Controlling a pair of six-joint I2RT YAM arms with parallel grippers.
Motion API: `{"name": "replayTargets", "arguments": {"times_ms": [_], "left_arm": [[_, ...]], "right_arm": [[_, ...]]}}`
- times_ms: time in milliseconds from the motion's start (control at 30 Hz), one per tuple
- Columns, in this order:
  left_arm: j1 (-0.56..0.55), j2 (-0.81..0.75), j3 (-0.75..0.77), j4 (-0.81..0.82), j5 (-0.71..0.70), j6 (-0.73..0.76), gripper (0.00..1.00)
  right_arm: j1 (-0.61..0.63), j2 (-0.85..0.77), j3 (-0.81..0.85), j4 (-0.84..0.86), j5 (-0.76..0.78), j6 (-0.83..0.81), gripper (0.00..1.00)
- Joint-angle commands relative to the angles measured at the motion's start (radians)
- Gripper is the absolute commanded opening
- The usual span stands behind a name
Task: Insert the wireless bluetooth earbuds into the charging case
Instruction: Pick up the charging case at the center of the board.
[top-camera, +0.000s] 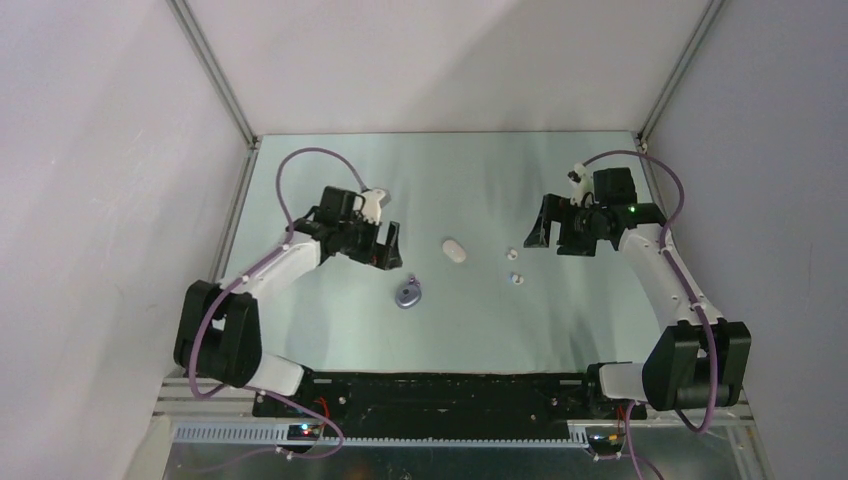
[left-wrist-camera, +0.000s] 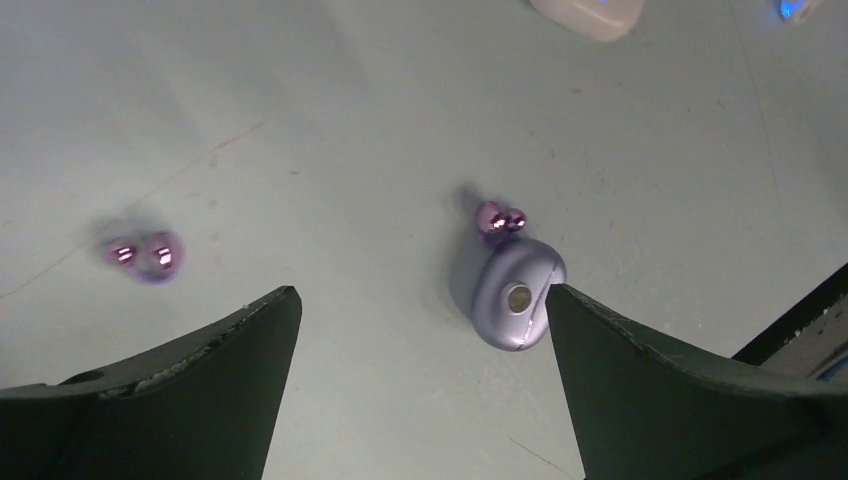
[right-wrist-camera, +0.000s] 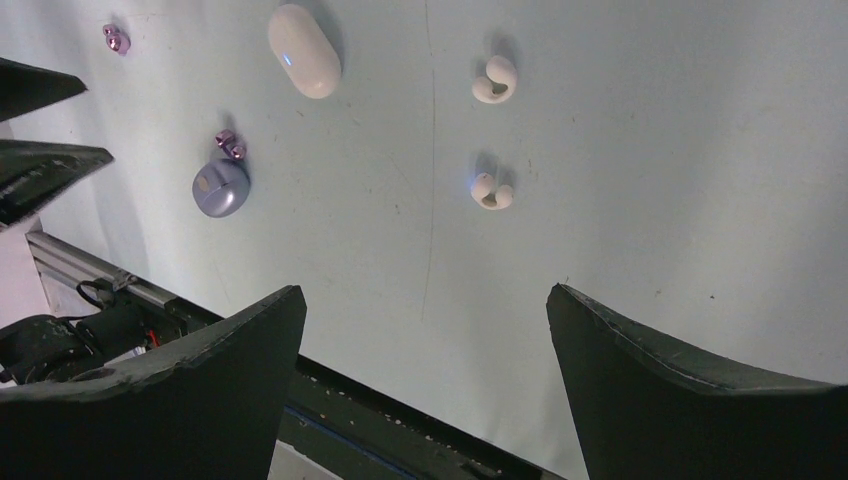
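Note:
The white pill-shaped charging case (top-camera: 454, 250) lies flat mid-table, also at the top of the right wrist view (right-wrist-camera: 304, 50) and at the top edge of the left wrist view (left-wrist-camera: 588, 15). Two white earbuds (top-camera: 511, 253) (top-camera: 517, 278) lie apart on the table right of the case; in the right wrist view they are one (right-wrist-camera: 494, 79) above the other (right-wrist-camera: 491, 191). My left gripper (top-camera: 385, 248) (left-wrist-camera: 420, 295) hangs open left of the case. On the earbuds' right, my right gripper (top-camera: 552, 238) (right-wrist-camera: 425, 290) is open too. Neither holds anything.
A round lilac disc-shaped object (top-camera: 408, 294) (left-wrist-camera: 510, 293) (right-wrist-camera: 220, 187) lies just beyond my left gripper's right fingertip, with a small purple piece (left-wrist-camera: 500, 222) against it. Another purple piece (left-wrist-camera: 145, 253) lies farther left. The arms' black base rail (top-camera: 440, 385) runs along the near edge.

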Motion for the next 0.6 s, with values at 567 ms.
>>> {"name": "replayTargets", "arguments": {"times_ms": [567], "left_arm": [[-0.27,0.055,-0.106,0.032,0.011,-0.063,1.0]], "right_arm": [[-0.004,0.014,-0.007,0.049,-0.029,0.053,0.95]]}}
